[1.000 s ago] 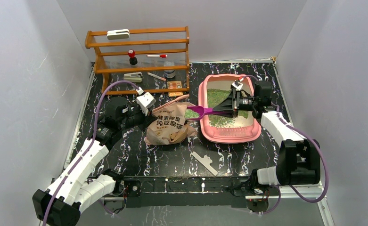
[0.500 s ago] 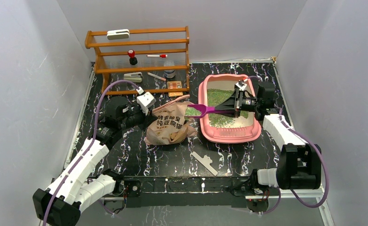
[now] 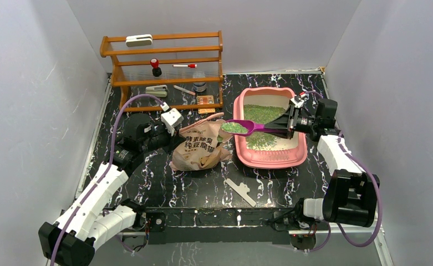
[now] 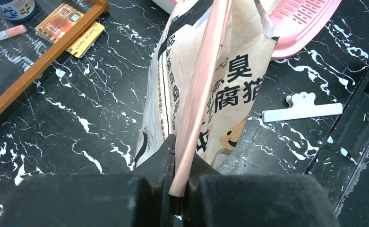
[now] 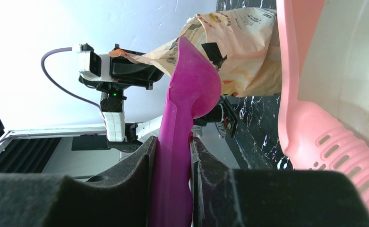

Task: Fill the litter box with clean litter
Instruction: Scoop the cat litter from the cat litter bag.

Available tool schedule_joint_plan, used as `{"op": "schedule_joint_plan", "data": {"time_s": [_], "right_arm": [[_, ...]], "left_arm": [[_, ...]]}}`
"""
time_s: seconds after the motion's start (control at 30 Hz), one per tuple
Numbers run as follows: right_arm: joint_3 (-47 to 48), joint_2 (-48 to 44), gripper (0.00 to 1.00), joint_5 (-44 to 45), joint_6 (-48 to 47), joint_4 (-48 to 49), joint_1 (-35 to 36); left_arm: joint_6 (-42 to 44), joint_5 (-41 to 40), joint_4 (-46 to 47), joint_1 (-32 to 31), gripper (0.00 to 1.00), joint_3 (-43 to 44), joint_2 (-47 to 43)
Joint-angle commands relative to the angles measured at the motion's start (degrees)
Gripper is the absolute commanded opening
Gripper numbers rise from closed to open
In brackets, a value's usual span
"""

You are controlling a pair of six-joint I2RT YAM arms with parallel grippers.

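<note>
**Scooping under way:** At far left, the left tool (image 4: 179, 161), jaws pressed together, pinches the pink top strip of the bag (image 4: 229, 80). It holds the bag upright on the table (image 3: 203, 188), apparently so the mouth stays open for the other arm. The rack (image 3: 161, 52) stands beyond this tool. The left arm runs forward from the near left corner with its elbow bent and its wrist turned right toward the bag.

Just right of that tool, the scoop (image 3: 251, 128) hangs roughly level. Its bowl carries green litter (image 3: 235, 127) above the bag's mouth, beside the left rim of the litter box (image 3: 269, 162). It seems to be held flat to avoid spilling.

The handle runs right across the box into the right tool (image 3: 287, 123), whose jaws clamp it from both sides. Below that tool the box sits on the table with a patchy green layer, and pale floor shows at the near end, so filling looks partway done.

The right arm climbs along the box's right side and then folds left at the wrist, so its tool points sideways over the tray. A white clip (image 3: 240, 191) lies nearer the bases, well apart from either tool.
</note>
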Motion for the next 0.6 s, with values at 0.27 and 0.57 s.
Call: {"op": "schedule_joint_plan", "data": {"time_s": [0.27, 0.57], "right_arm": [[1.3, -2.9, 0.00, -4.7, -2.9, -1.5, -6.2], [0.7, -4.8, 0.00, 0.5, 1.5, 2.9, -12.6]], "left_arm": [[0.2, 4.1, 7.0, -0.1, 0.00, 3.4, -0.5], [0.7, 4.1, 6.8, -0.1, 0.00, 3.1, -0.5]]}}
